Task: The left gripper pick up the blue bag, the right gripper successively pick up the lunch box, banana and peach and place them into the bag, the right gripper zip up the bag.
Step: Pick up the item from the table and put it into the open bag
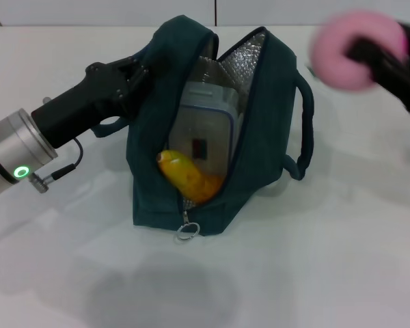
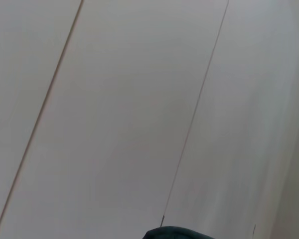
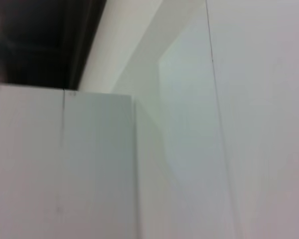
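Bag [image 1: 260, 137] sits unzipped on the table [image 1: 328, 273], lunch box [image 1: 205, 130] and banana [image 1: 188, 176] inside it. Left gripper [image 1: 140, 75] clamps the bag's left rim. Right gripper [image 1: 379, 55], right of the bag, grips the pink peach [image 1: 345, 51].

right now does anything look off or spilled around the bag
Nothing spilled or damaged. The blue bag stands unzipped, held by the left gripper, with the lunch box and banana inside. The right gripper holds the peach off to its right.
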`<state>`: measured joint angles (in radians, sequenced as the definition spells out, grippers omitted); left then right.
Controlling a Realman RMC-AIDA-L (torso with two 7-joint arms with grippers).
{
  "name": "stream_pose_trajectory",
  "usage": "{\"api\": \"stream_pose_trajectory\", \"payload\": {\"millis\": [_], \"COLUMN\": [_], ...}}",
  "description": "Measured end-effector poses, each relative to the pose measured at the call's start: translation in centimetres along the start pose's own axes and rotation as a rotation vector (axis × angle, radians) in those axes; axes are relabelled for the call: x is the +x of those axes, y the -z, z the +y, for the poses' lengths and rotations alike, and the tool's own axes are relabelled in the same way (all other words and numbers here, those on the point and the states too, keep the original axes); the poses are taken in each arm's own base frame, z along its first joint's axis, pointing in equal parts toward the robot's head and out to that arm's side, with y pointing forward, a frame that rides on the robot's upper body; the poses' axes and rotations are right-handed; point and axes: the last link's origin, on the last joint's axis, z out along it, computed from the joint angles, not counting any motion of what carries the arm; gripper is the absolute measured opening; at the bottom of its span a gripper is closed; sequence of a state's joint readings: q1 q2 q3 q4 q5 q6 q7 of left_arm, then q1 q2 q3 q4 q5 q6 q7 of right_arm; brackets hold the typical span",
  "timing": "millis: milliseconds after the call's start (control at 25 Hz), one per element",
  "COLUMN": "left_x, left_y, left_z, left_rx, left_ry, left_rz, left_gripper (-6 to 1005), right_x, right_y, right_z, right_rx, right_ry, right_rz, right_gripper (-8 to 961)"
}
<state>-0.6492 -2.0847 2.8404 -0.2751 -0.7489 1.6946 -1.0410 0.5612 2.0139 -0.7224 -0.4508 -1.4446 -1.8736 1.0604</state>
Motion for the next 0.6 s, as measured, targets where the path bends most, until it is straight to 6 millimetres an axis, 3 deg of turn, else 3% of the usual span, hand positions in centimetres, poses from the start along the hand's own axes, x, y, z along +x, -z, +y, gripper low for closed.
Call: {"api": "stream_pose_trajectory", "payload": {"millis": [200, 320, 440, 600], "left_x": [-0.1, -0.1, -0.1, -0.1], "left_y": [-0.4, -0.5, -0.5, -0.5], "left_z": [0.3, 0.3, 0.3, 0.3], "left_rx": [-0.014, -0.017, -0.016, -0.016], "left_ry": [-0.009, -0.013, -0.013, -0.014], "left_rz": [0.008, 0.008, 0.008, 0.008], "left_gripper": [122, 124, 126, 128], "right_x": [-0.9, -0.2, 0.4, 1.1], "right_y": [-6.3, -9.2, -9.9, -10.2], "right_z": [-2.6, -2.9, -2.5, -1.9], "right_rx": [-0.098, -0.139, -0.163, -0.195], "right_ry": [-0.070, -0.078, -0.083, -0.106], "right_rz": [0.126, 0.252, 0.300, 0.347], "right_gripper": [222, 208, 198, 277]}}
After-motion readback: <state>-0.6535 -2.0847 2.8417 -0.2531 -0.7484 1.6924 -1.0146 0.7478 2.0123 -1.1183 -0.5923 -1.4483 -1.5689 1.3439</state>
